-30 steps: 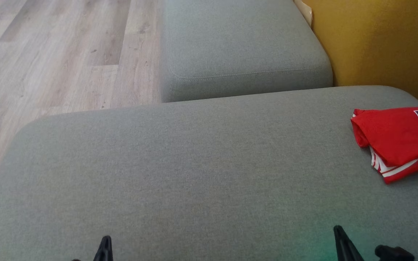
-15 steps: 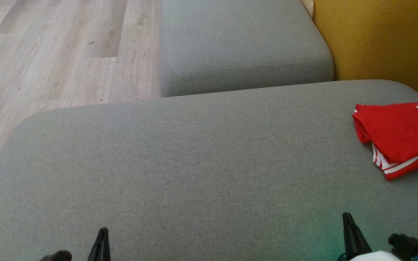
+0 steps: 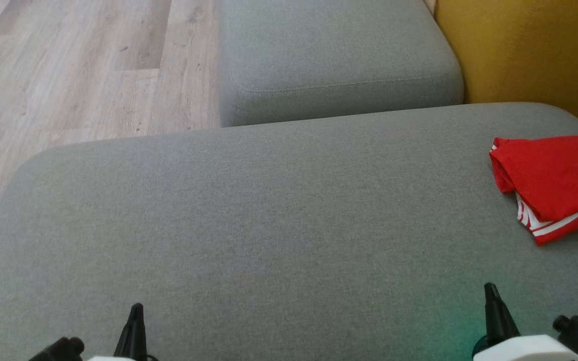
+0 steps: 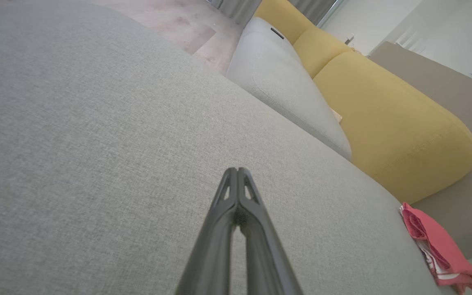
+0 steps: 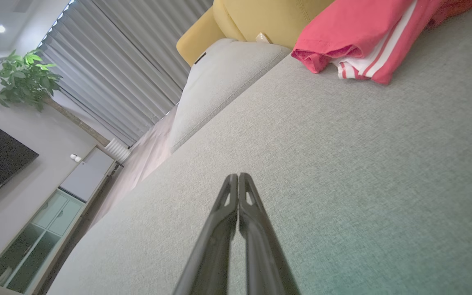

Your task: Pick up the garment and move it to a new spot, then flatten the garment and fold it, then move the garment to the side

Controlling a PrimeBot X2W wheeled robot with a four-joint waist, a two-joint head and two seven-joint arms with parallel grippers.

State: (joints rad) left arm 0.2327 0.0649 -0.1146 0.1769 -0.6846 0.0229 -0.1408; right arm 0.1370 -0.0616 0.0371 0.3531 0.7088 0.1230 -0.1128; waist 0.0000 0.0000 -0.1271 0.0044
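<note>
My camera shifted, not the garment [image 3: 555,183]: folded aside, left end effector [image 3: 136,307] and right end effector [image 3: 490,287] pressed together, looks done

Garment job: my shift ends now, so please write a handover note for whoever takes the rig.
Left claw: shut, empty, over the grey cushion.
Right claw: shut, empty, short of the garment.
Garment: red, folded, lying at the cushion's right end, apart from both claws.
Done: folding and moving aside, it seems.
Left: probably nothing; check the fold.
</note>
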